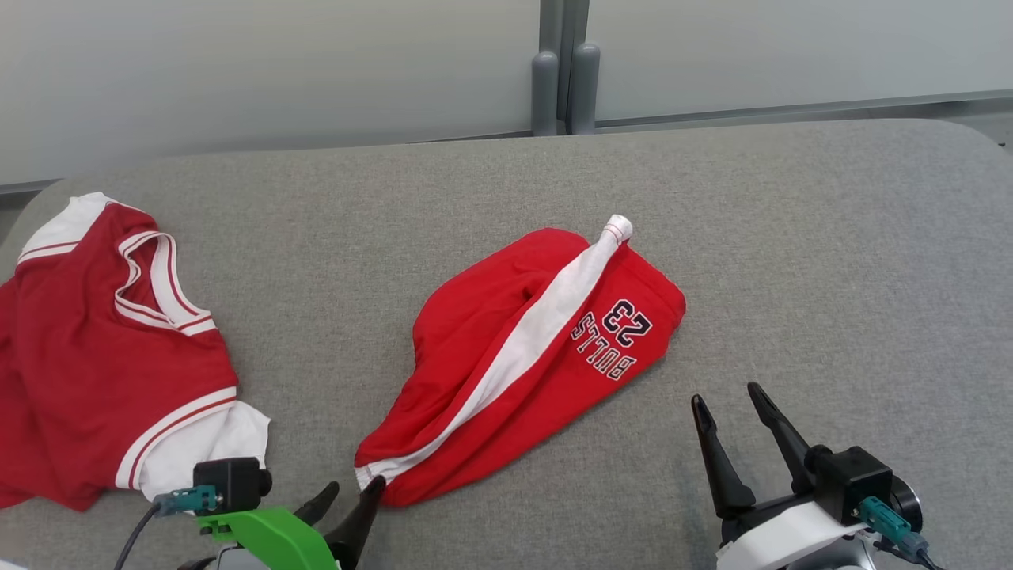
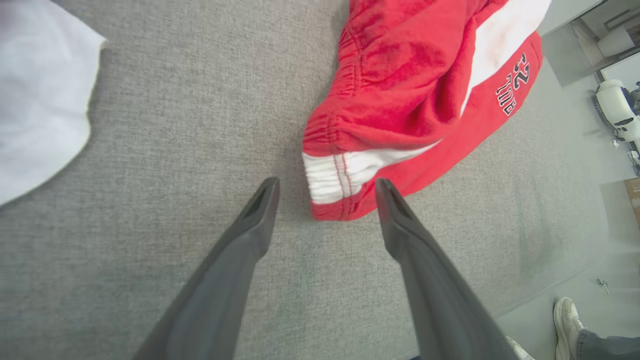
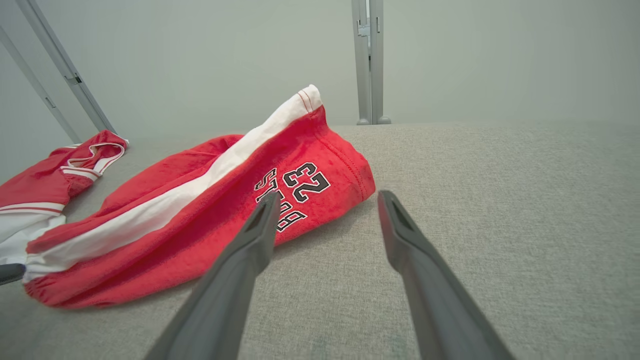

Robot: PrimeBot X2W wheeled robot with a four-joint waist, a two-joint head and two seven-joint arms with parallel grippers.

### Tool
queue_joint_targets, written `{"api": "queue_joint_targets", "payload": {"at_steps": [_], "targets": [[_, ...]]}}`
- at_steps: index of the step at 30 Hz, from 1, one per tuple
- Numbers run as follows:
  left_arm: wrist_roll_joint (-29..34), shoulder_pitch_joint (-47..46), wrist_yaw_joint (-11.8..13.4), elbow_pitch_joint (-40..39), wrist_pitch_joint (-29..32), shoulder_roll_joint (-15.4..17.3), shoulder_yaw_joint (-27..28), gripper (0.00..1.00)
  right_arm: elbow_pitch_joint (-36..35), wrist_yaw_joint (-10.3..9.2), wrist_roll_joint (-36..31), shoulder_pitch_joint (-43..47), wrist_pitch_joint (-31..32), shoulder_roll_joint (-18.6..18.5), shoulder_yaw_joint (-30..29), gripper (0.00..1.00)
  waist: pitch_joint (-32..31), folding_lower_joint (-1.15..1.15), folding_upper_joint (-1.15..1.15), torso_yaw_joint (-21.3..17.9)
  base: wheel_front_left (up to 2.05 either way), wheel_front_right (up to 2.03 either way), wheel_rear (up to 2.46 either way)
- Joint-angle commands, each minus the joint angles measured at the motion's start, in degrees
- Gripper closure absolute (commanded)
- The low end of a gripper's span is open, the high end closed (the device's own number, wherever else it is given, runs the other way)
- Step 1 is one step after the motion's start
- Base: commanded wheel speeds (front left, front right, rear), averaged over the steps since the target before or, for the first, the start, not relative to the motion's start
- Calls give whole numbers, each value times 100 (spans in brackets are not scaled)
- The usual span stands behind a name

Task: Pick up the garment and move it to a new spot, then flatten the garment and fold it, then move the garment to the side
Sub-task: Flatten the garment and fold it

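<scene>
Splayed left hand (image 2: 326, 184) at red shorts (image 2: 400, 90)

The red shorts (image 1: 475, 332) (image 2: 400, 90) (image 3: 200, 210) lie crumpled near the middle of the grey fabric-covered desk (image 1: 791, 261), running diagonally from near left to far right in the head view. A broad white side stripe (image 1: 526, 340) runs along their length on top. Black-and-white "BULLS 23" lettering (image 1: 613, 340) sits beside the stripe toward the far leg end, upside down in the head view. The gathered elastic waistband (image 2: 335, 175), red with a white ribbed section, forms the near end. The red cloth behind it bulges and wrinkles rather than lying flat.
</scene>
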Motion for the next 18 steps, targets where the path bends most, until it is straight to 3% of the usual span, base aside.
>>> {"api": "queue_joint_targets", "payload": {"at_steps": [1, 12, 18], "targets": [[159, 171, 129, -111, -159, 125, 68, 0, -32, 0, -100, 121, -18, -13, -45, 0, -79, 0, 69, -49, 0, 0, 0], [702, 566, 781, -618, -1464, 80, 556, 0, -433, 0, -403, 285, -18, -109, -501, 0, -207, 0, 69, 33, 0, 0, 0], [1110, 676, 652, -529, -2037, 230, 529, 0, -641, 0, -467, 383, -18, -170, -678, 0, -278, 0, 69, 86, 0, 0, 0]]}}
